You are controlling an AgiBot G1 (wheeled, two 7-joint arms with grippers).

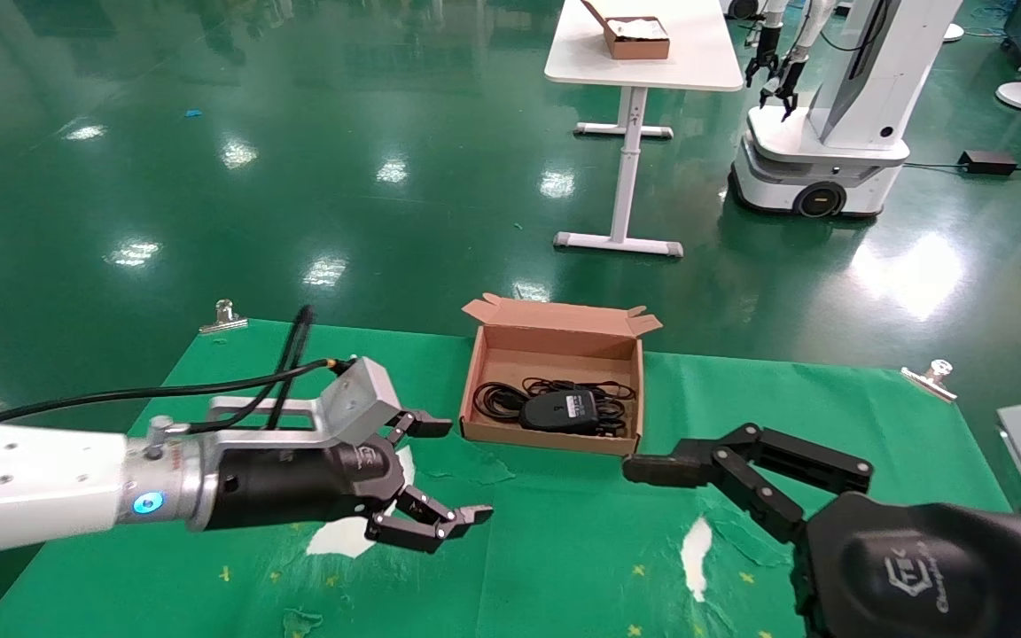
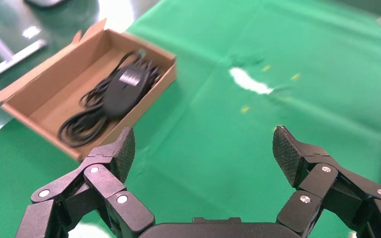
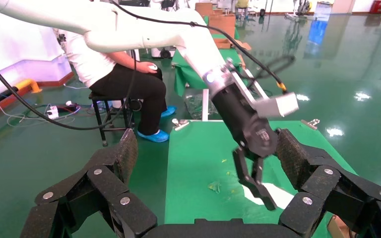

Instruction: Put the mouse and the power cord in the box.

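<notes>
**Two open claws flank a filled box**

Two arms reach in over a green cloth (image 1: 564,540) that fills the lower half of the head view, with white worn patches and small yellow marks on it. Beyond the cloth, a glossy green floor (image 1: 209,177) takes up the upper half, where a white table (image 1: 652,66) stands at upper centre carrying a smaller brown box (image 1: 630,35) with white contents; another white robot (image 1: 830,133) is parked at upper right.

At the lower left of the head view, the left arm ends in the left gripper (image 1: 444,470), its black fingers spread wide apart with nothing between them, hovering above the cloth just beside the box's near left corner. At the lower right, the right gripper (image 1: 741,465) points toward the box's near right corner; in the right wrist view its fingers (image 3: 124,158) stand well apart and hold nothing.

Between the two claws, at the centre of the head view, sits the box (image 1: 484,372), brown cardboard, lid flap standing open at its far side. Inside it the power cord (image 1: 497,400) lies coiled toward the left part of the floor. The mouse (image 1: 559,410) rests among the cables at the middle of the box, white label facing up, its thin cable looped beside it.

Two metal clips (image 1: 224,316) pin the cloth's far corners.
</notes>
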